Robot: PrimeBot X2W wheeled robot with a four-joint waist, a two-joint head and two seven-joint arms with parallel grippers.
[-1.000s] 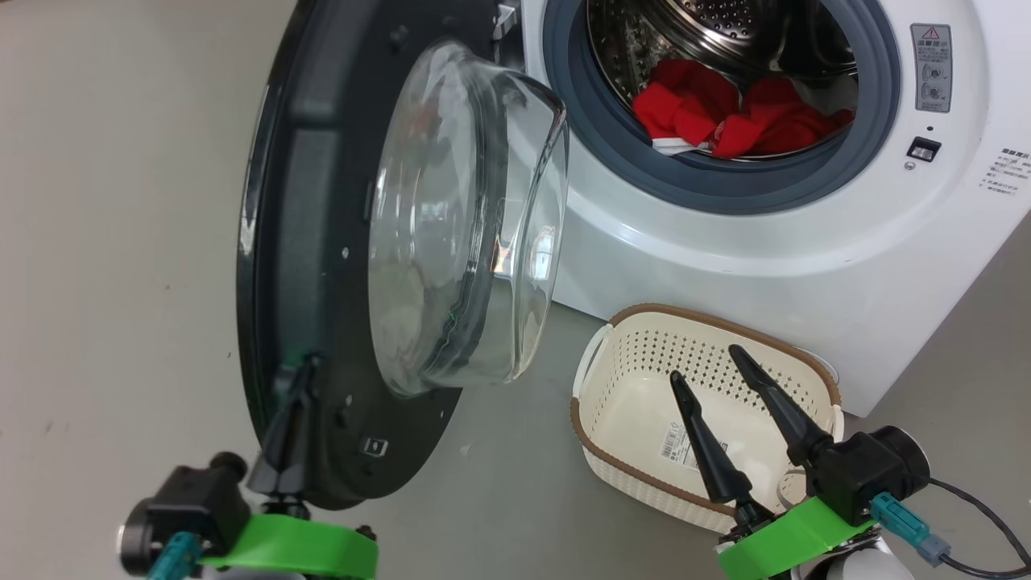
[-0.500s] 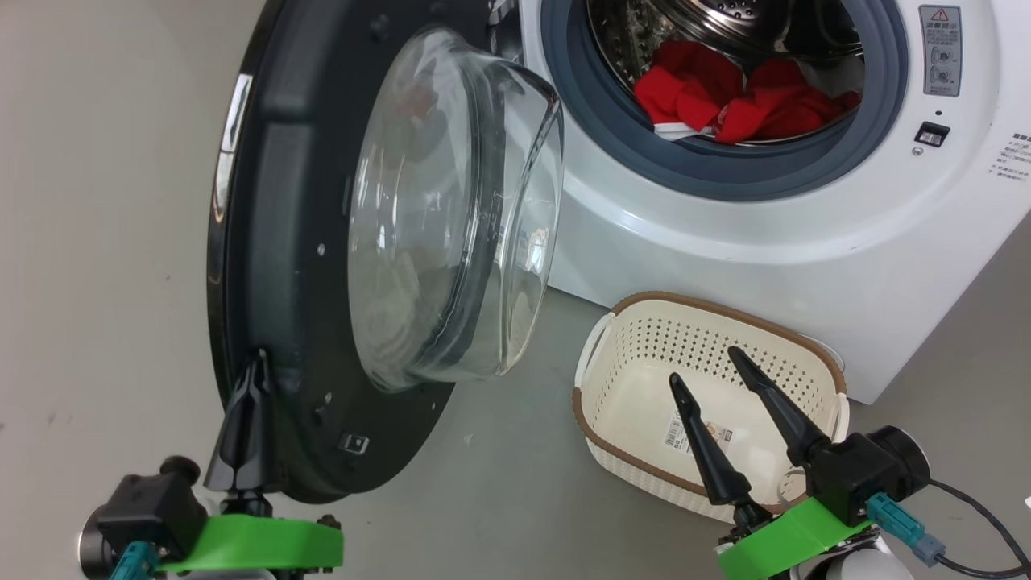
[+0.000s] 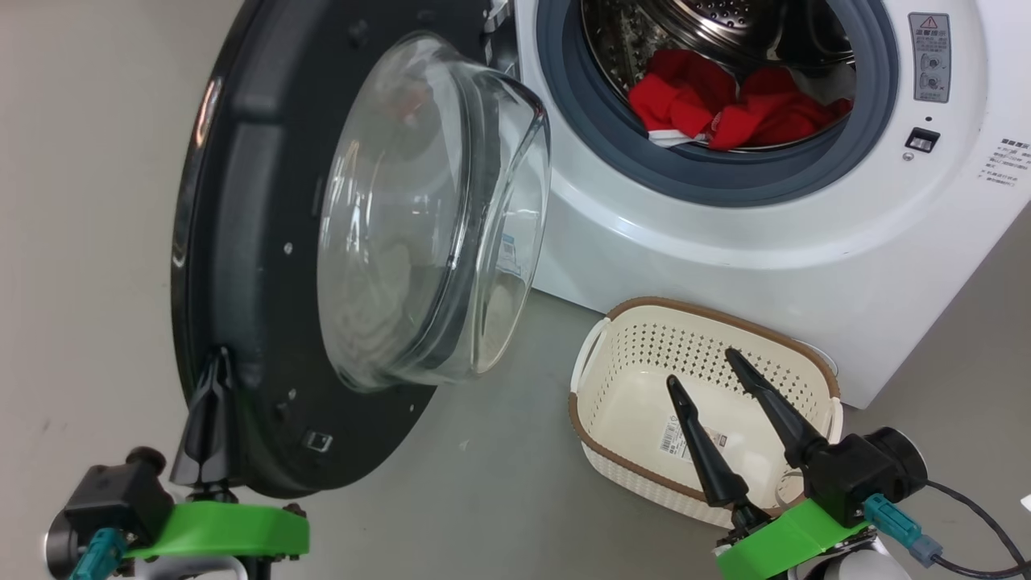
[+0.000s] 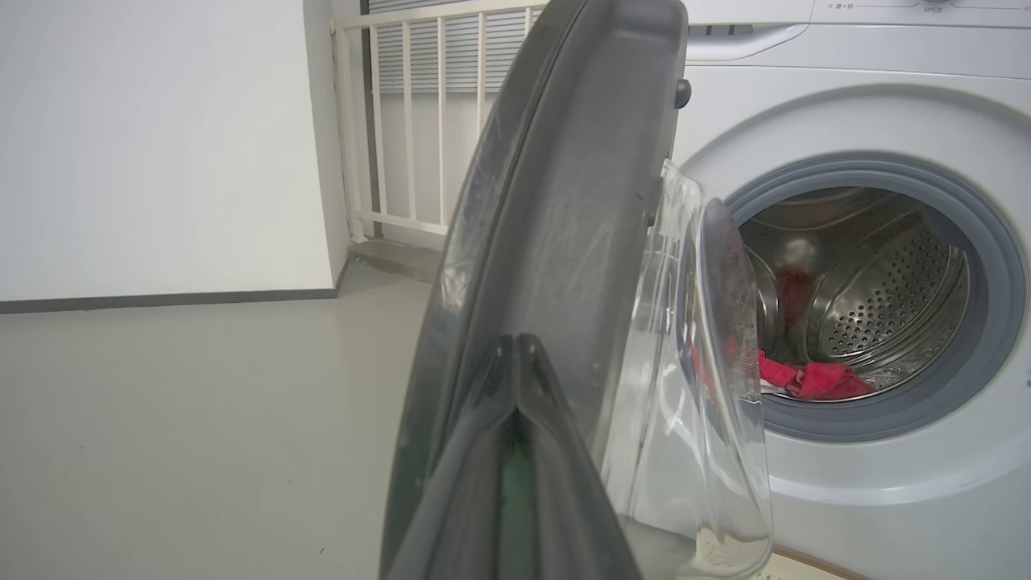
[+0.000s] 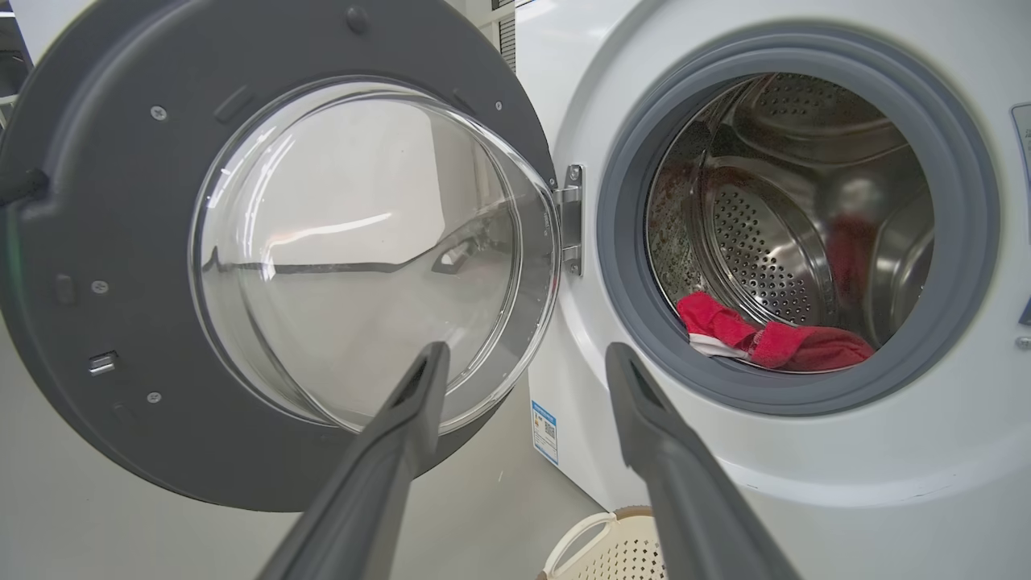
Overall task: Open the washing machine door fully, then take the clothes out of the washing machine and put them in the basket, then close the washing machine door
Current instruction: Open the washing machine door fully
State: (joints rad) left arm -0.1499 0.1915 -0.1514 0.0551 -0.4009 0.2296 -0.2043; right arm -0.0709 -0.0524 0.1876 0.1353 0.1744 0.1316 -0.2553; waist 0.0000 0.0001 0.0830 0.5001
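Front of the washing machine [image 3: 725, 242]: a grey warning label [image 3: 932, 56] bearing a red triangle sign, with small print [image 3: 1003, 167] nearby, illegible. At its lower corner, a blue sticker [image 5: 544, 431] with a square code. On the floor of the basket [image 3: 644, 354], a barcode label [image 3: 675, 439], its characters unreadable.

The white washing machine [image 3: 725, 242] has a grey rubber ring [image 3: 709, 184] and a hole-dotted steel drum [image 3: 701, 24] holding red clothes [image 3: 685, 101] with white trim. At its nine o'clock the washing machine door [image 3: 242, 201] is black-rimmed around clear glass; at six o'clock the basket [image 3: 644, 354] is cream, perforated in rows, brown-rimmed.
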